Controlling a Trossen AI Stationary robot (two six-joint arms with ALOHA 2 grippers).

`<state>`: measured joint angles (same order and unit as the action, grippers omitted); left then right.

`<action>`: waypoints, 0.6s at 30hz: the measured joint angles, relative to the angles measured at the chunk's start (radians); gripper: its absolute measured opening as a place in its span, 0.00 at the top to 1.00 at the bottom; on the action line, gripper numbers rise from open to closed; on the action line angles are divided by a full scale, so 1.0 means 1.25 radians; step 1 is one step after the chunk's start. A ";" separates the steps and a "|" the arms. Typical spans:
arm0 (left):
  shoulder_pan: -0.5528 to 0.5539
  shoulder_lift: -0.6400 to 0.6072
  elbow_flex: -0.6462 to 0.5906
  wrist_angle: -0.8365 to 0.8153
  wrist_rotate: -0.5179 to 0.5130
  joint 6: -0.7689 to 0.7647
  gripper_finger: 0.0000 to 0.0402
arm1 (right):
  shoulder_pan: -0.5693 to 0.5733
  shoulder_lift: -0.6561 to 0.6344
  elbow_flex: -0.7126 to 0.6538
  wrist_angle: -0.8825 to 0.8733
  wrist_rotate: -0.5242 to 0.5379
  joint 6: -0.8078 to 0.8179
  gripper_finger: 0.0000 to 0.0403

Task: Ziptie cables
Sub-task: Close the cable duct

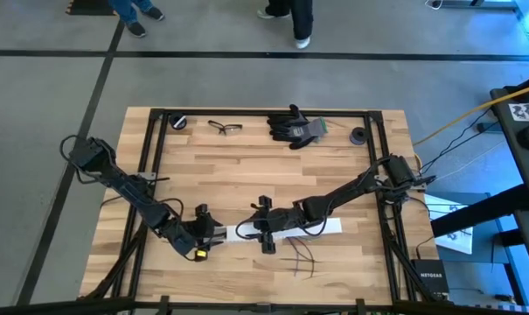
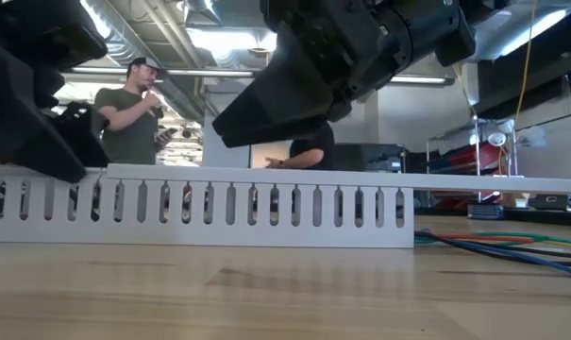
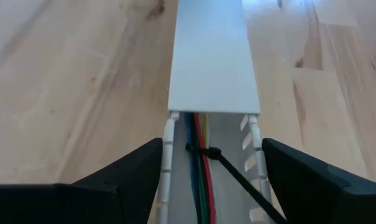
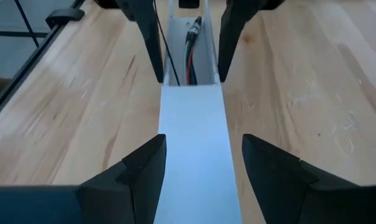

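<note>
High view: I have both arms reaching in over the desk (image 1: 247,166), and my 2 end effectors meet at a white slotted cable duct (image 1: 281,230) lying near the desk's front edge. My left end effector (image 1: 205,236) sits at the duct's left end, my right end effector (image 1: 264,229) over its middle.

Through my left wrist camera, my left end effector (image 3: 210,186) stands spread, 1 finger (image 3: 122,180) on each side of the duct (image 3: 209,68), outside its slotted walls; whether the fingers touch the walls I cannot tell. Between them the duct is uncovered, and the cables (image 3: 199,180), blue, red, yellow and green, run along its floor. A black ziptie (image 3: 203,151) wraps the bundle there, its tail slanting out toward my right-hand finger. Farther along, a white lid (image 3: 212,56) covers the duct.

Through my right wrist camera, my right end effector (image 4: 203,165) is also spread, straddling the lid (image 4: 194,143) with a finger (image 4: 138,168) on either side, gripping nothing that I can see. Beyond the lid's end the cables (image 4: 191,37) show in the open duct, between my left end effector's fingers.

In the low view, the cables (image 2: 493,246) leave the duct's (image 2: 219,203) end and trail across the desk. Loose cable ends (image 1: 303,258) also splay in front of the duct in the high view.
</note>
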<state>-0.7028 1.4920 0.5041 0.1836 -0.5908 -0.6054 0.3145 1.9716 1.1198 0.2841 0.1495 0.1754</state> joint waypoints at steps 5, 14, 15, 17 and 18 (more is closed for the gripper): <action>0.019 0.021 0.001 0.008 0.032 -0.011 0.31 | -0.001 0.001 0.000 0.001 0.013 -0.003 0.51; 0.016 0.020 0.001 0.028 0.033 0.012 0.31 | -0.001 0.001 0.000 0.002 0.019 -0.021 0.51; 0.016 0.021 0.001 0.028 0.033 0.015 0.31 | -0.001 0.001 0.000 0.002 0.019 -0.021 0.51; 0.016 0.024 0.001 0.028 0.033 0.027 0.31 | -0.001 0.008 0.000 0.013 0.019 -0.020 0.51; 0.016 0.024 0.000 0.030 0.033 0.027 0.31 | -0.001 0.009 0.000 0.015 0.019 -0.020 0.51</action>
<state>-0.6827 1.5223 0.5047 0.2205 -0.5497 -0.5713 0.3138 1.9833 1.1192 0.3023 0.1730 0.1499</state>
